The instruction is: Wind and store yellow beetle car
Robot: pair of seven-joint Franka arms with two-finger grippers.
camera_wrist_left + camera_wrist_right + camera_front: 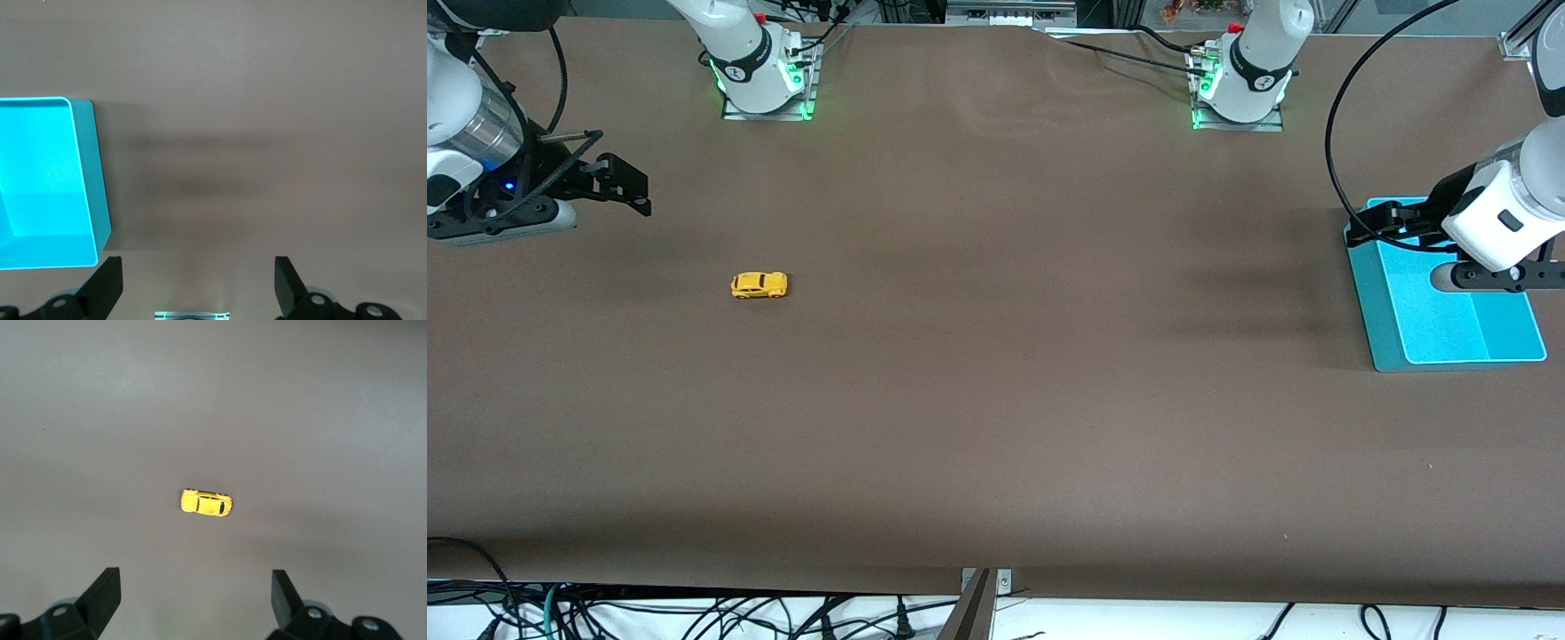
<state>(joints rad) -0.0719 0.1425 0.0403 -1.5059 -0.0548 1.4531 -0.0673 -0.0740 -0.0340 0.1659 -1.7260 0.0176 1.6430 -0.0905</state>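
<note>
Nothing has been picked up here, folks: the tiny bright yellow beetle-shaped toy car point(759, 284) sits on its wheels on the brown cloth-covered counter point(996, 427), toward the right arm's end, all by itself with bare cloth around it. The right end effector point(624, 187) hangs in the air over the counter just off that end, fingers spread wide and holding nothing; in its wrist view the car point(206, 503) lies well clear of both fingertips point(105, 587).

Over at the left arm's end lies the shallow turquoise plastic tray point(1387, 329), and it looks empty as far as I can see. The left end effector point(1371, 224) hovers over the tray's edge, also wide open and empty, the arm simply waiting; its wrist view shows the tray's wall point(99, 200) and bare cloth.

So by my reckoning the whole job lies ahead: grasp the car, wind it, presumably by dragging it along the counter, then carry it the long way across to that tray. Car and tray stand well apart.
</note>
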